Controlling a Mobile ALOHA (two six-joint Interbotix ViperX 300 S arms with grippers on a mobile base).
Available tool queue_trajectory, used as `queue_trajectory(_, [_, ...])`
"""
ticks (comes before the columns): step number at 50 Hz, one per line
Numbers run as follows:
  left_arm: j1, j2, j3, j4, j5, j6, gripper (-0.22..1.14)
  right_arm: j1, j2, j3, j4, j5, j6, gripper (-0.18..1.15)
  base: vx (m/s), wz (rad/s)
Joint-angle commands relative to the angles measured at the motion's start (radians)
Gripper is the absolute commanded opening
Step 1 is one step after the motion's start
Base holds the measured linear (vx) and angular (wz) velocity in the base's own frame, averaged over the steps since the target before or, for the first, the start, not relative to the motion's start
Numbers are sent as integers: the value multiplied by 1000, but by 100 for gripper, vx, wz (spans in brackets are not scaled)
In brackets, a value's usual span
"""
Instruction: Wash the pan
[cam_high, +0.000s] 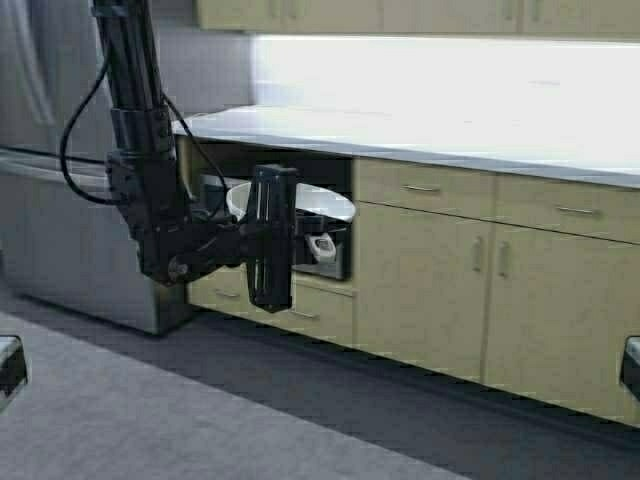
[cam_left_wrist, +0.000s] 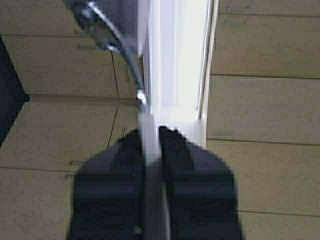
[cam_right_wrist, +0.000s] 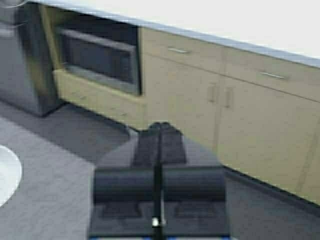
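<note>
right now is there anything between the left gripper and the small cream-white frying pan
Nothing visible stands between them. The left gripper is shut on the handle of the small cream-white frying pan, holding it in the air in front of the beige cabinets. The right gripper is shut and empty.

Pale white kitchen countertop (cam_high: 420, 135) atop beige wooden cabinets (cam_high: 480, 270); grey carpeted floor (cam_high: 200, 410) below; nothing discernible resting on either.
</note>
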Motion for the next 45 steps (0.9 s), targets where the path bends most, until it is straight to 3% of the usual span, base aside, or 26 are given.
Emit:
queue_trajectory(1, [12,-9,-31,3,-18,15,2,2,35,-38,-6,-2,0,6,12,48])
queue_trajectory(16, [60,3,-41,11,-46,12,2,2,15,-34,-26,0,0,6,12,50])
queue_trajectory(45, [60,17,-28,17,-67,-2,2,2,17,-28,-28,-6,0,6,13,52])
